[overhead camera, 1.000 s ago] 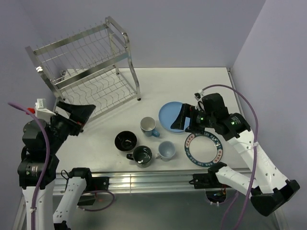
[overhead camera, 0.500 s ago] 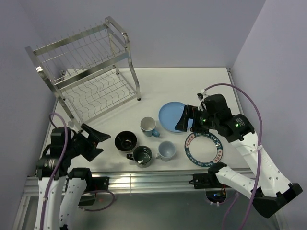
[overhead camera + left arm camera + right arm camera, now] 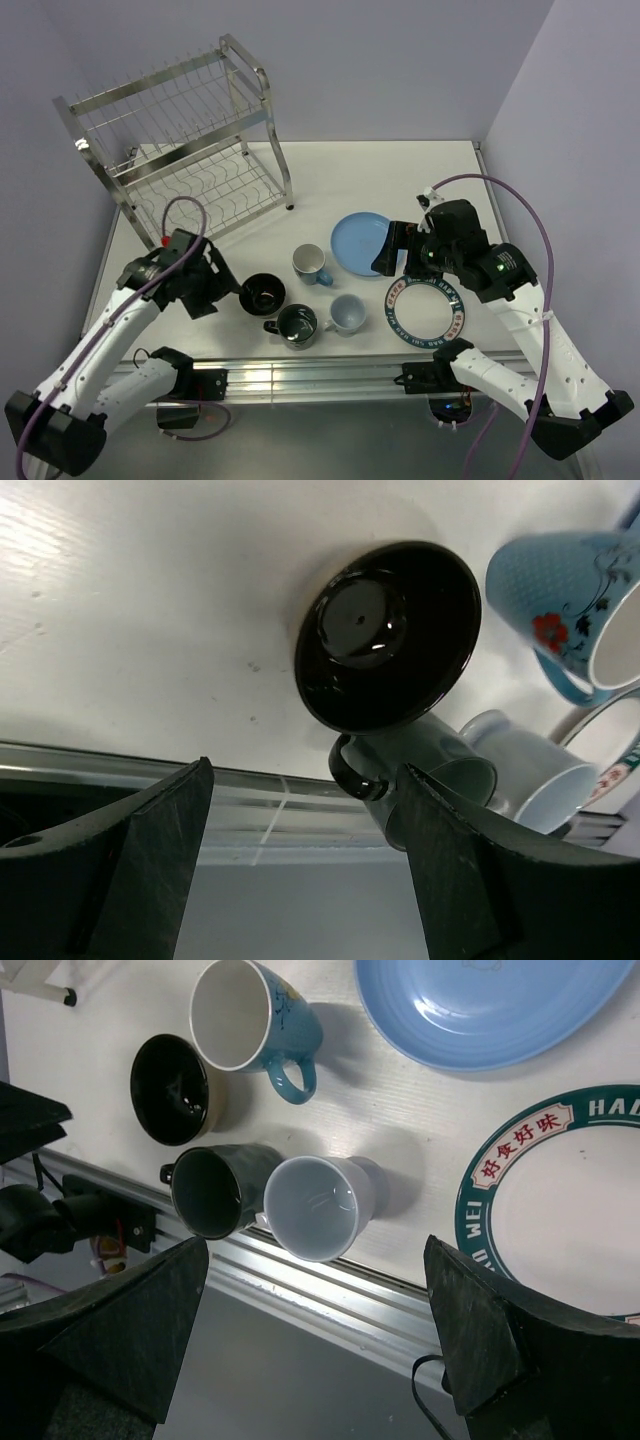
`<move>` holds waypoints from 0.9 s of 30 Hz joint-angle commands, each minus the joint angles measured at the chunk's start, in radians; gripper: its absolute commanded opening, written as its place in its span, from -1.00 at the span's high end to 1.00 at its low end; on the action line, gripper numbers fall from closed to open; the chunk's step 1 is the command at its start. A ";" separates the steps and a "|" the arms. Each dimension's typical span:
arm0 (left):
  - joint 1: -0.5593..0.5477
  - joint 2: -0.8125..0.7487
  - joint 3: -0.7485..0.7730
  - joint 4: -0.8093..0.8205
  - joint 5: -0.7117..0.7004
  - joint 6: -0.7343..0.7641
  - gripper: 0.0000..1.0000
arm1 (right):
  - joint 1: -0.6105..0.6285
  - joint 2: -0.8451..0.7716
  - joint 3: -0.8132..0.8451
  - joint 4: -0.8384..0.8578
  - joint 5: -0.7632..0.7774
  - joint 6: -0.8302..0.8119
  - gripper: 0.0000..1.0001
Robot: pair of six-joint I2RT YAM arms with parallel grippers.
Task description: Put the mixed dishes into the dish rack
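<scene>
The steel dish rack (image 3: 190,150) stands empty at the far left. On the table lie the light-blue plate (image 3: 360,240), the white plate with lettered rim (image 3: 427,310), the blue mug (image 3: 310,264), the dark mug (image 3: 297,325), the pale cup (image 3: 347,313) and the black bowl (image 3: 262,293). My left gripper (image 3: 222,290) is open and empty, just left of the bowl, which shows in the left wrist view (image 3: 385,635). My right gripper (image 3: 388,250) is open and empty over the light-blue plate's right edge (image 3: 480,1010). The pale cup (image 3: 320,1205) shows in the right wrist view.
The table's near metal rail (image 3: 320,375) runs just below the mugs. A purple-grey wall encloses the back and right. The rack's right front post (image 3: 287,190) stands near the table's middle.
My left arm has swung down from high at the left to the table and reached right, its gripper now beside the black bowl. The right gripper has barely shifted over the blue plate.
</scene>
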 commanded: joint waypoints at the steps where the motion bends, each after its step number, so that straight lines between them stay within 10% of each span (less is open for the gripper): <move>1: -0.122 0.053 -0.007 0.089 -0.134 -0.082 -0.61 | 0.004 -0.005 0.040 0.002 0.031 -0.016 -0.91; 19: -0.140 0.288 -0.159 0.396 -0.105 -0.093 -0.45 | 0.004 -0.019 0.002 0.017 0.004 0.016 -0.90; 27: -0.143 0.324 -0.176 0.433 -0.098 -0.079 0.80 | 0.004 -0.042 0.000 -0.021 0.018 0.004 -0.89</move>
